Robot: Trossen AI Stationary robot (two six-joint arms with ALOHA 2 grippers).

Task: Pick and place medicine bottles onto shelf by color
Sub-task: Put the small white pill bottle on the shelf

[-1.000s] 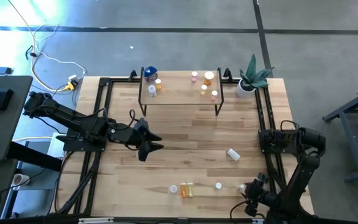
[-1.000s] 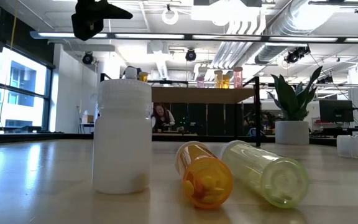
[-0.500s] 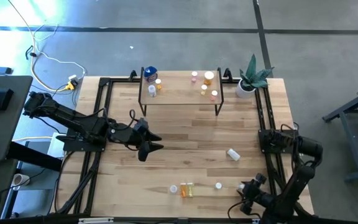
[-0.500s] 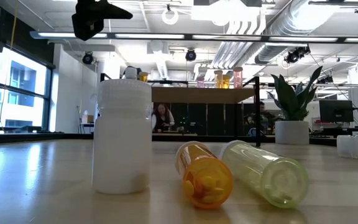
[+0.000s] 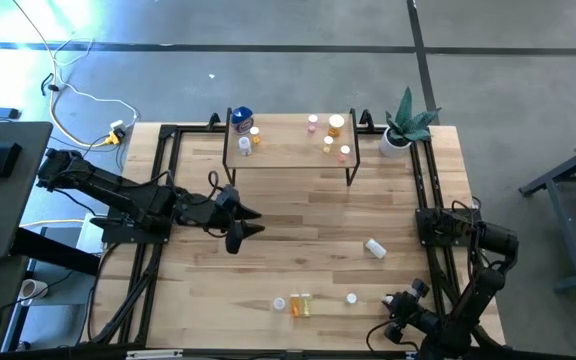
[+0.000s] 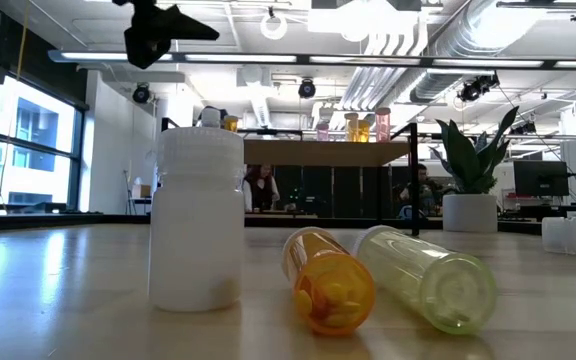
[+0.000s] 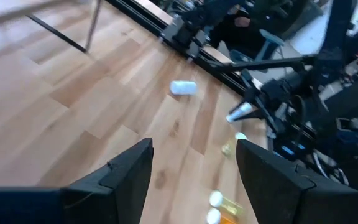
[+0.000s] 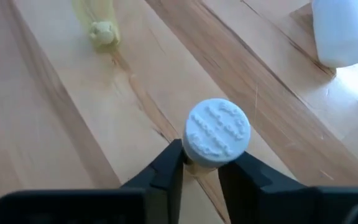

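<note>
The broad light-wood plank worktop (image 5: 298, 255) carries everything. At its far edge stands the low light-wood shelf on thin black metal legs (image 5: 290, 150), with a potted green plant in a white pot (image 5: 404, 125) just beside its right end. On the shelf's left end stand a larger blue-topped bottle (image 5: 241, 117) and a few tiny pale vials near it; on its right end is a cluster of small pink and orange bottles (image 5: 333, 135).

The dark left arm reaches in from the left side, its left claw (image 5: 240, 231) hanging above bare wood in the middle left of the worktop, well apart from any bottle, its fingers (image 7: 129, 177) spread with nothing between them.

The dark right arm is folded low at the near right corner. In its wrist view the right claw (image 8: 199, 165) is clenched on a small bottle with a pale blue-white ribbed cap (image 8: 217, 131), one finger pressed against each side just under the cap.

A white bottle lying on its side (image 5: 374, 248) rests alone right of centre. Near the front edge lie an upright white plastic bottle (image 6: 198, 220), an orange see-through bottle on its side (image 6: 326, 280) and a pale yellow-green bottle on its side (image 6: 428, 275), the two lying ones just beside each other
</note>
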